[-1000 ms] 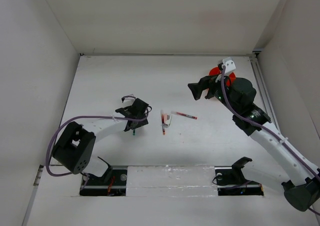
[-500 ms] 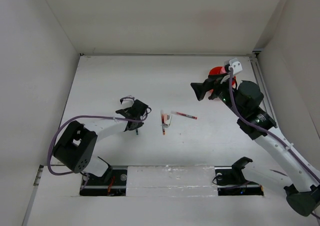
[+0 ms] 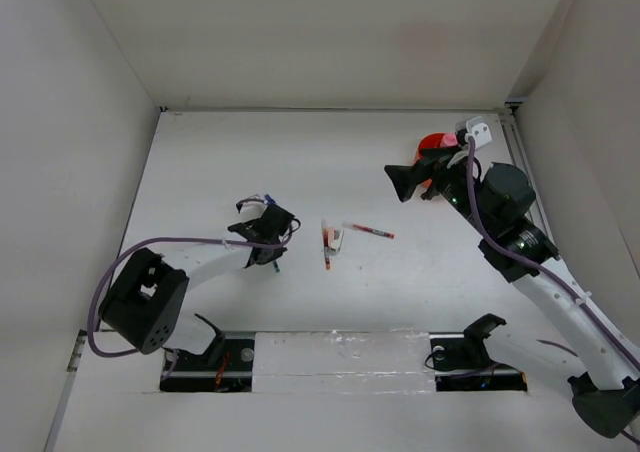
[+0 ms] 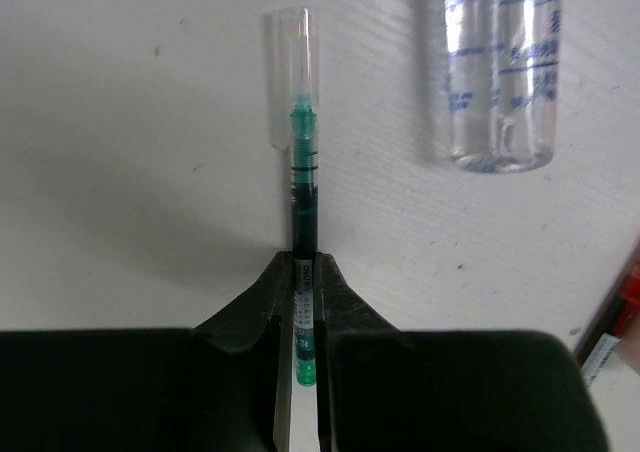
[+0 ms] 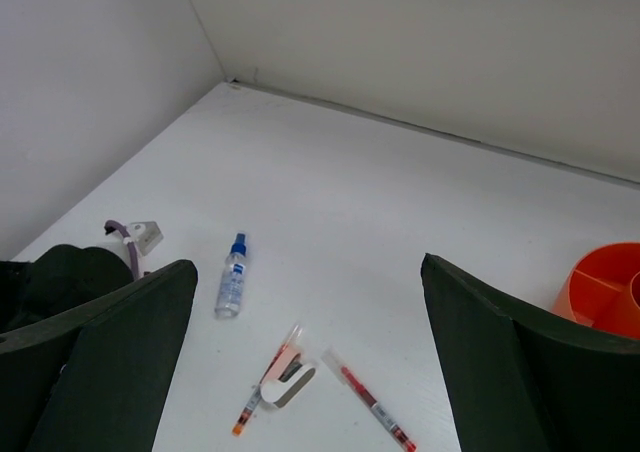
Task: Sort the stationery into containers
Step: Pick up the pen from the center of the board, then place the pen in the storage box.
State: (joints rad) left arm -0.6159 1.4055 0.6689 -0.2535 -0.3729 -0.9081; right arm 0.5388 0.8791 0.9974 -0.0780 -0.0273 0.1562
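The thin green pen [image 4: 303, 197] lies on the white tabletop [image 4: 120, 132]. Your left fingers [image 4: 258, 317] are closed on its barrel, close to the tail end. The round orange plastic tub [image 3: 432, 143] with inner dividers sits well apart from it, at the far right of the tabletop beside the right arm. Your right fingers [image 5: 120, 357] hang spread wide and hold nothing.

Watch the grip first. You are pinching a slim, smooth, round barrel near one end, so the long free part may droop or swing as you lift. The hard black finger faces could also let it roll or slide out.

A clear plastic cap [image 4: 290, 72] covers the tip and looks slightly off line with the barrel. I cannot tell whether it is seated, and it may drop off on the way.

The clear blue-capped tube [image 4: 498, 62] lies near the pen. It is round and glossy, so a sideways sweep would likely set it rolling.

The thin red pen [image 3: 370, 231] and a small white piece [image 5: 288, 384] lie between you and the tub, and a low carry could scatter them.

At the tub the walls are low, so a long stiff pen dropped at a slant may tip back out over the rim.
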